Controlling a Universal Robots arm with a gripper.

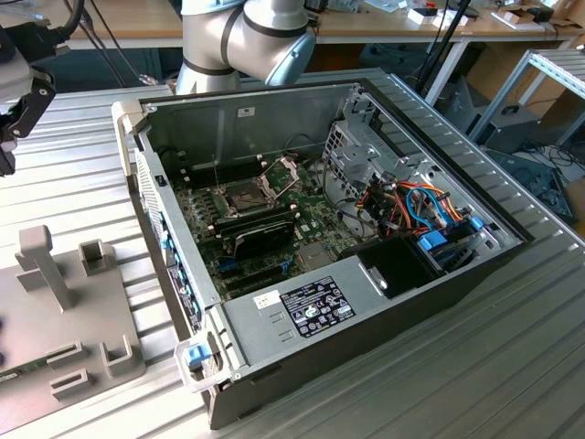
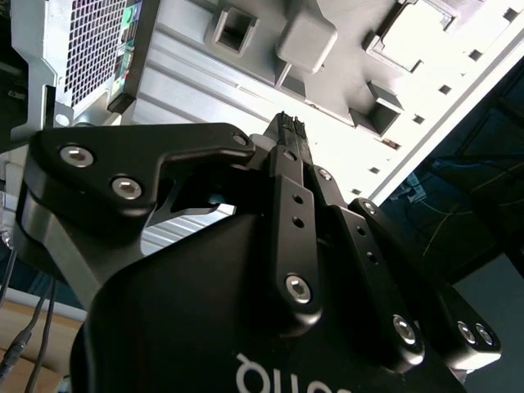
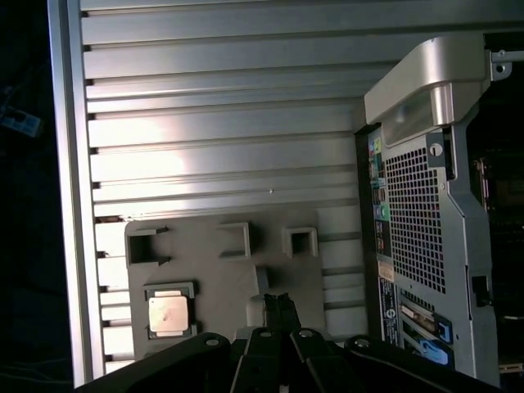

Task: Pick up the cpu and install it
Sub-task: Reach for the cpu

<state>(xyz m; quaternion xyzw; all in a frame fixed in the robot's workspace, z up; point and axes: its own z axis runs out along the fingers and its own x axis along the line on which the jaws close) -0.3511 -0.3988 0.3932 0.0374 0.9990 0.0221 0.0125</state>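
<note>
Gripper (image 3: 278, 304): fingers closed against each other, nothing between them. Both wrist views agreed on this, and the second wrist view showed the tips (image 2: 286, 124) meeting in a narrow point.

The cpu (image 3: 168, 314) lay flat, silver top up, in a square recess of the grey fixture plate (image 3: 221, 278). It had not been picked up. In the first wrist view the fingertips hung over the same plate, near the cpu but clearly apart from it and not touching. Other pockets on the plate were small open-sided brackets.

The plate rested on the slatted aluminium table (image 1: 82, 155), just beside the rear panel of the computer case (image 3: 417, 221).

Exterior view: the case (image 1: 366, 302) lay on its side with the cover off and the motherboard (image 1: 274, 219) exposed. The socket (image 1: 243, 195) sat near the middle of the board with its hinged metal frame (image 1: 280, 170) tilted up. I could not tell from where I stood whether anything sat in the socket. The fixture plate (image 1: 55, 311) was at the exterior view's left, and the arm's base (image 1: 247, 37) stood behind the case.
</note>
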